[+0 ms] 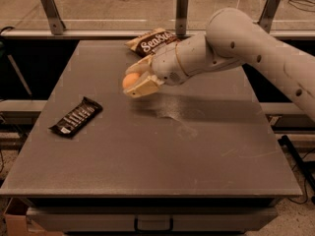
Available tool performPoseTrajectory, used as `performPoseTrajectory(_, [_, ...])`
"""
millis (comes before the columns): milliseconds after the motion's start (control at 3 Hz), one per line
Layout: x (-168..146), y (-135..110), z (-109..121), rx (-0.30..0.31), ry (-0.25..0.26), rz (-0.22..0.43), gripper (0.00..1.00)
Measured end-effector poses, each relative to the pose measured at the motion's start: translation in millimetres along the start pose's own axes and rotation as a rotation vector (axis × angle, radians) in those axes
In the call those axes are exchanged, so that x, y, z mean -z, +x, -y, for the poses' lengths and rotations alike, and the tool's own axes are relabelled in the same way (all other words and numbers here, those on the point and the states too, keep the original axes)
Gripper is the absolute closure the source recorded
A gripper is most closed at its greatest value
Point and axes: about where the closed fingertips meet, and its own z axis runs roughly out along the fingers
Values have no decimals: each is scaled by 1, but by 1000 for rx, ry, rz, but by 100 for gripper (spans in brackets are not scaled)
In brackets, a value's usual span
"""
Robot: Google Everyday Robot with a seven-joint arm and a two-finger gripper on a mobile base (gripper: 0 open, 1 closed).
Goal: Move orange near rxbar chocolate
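The orange [130,79] is a small round fruit held between the cream fingers [143,87] of my gripper [136,79], which is shut on it above the table's left middle. The rxbar chocolate [76,117] is a slim black bar with white lettering lying flat on the table [147,151] near the left edge, to the lower left of the gripper and apart from it. The arm reaches in from the upper right.
A brown-and-cream snack bag [152,42] lies at the back of the table, just behind the gripper. Metal posts [182,11] stand along the rail behind the table. A drawer handle [153,224] shows below the front edge.
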Motion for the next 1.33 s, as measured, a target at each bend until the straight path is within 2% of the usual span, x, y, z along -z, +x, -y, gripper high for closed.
performPoseTrajectory(667, [-41, -13, -23, 11, -98, 71, 100])
performPoseTrajectory(1000, [-57, -16, -33, 10, -147, 84, 82])
performPoseTrajectory(1333, [-66, -17, -39, 11, -173, 84, 58])
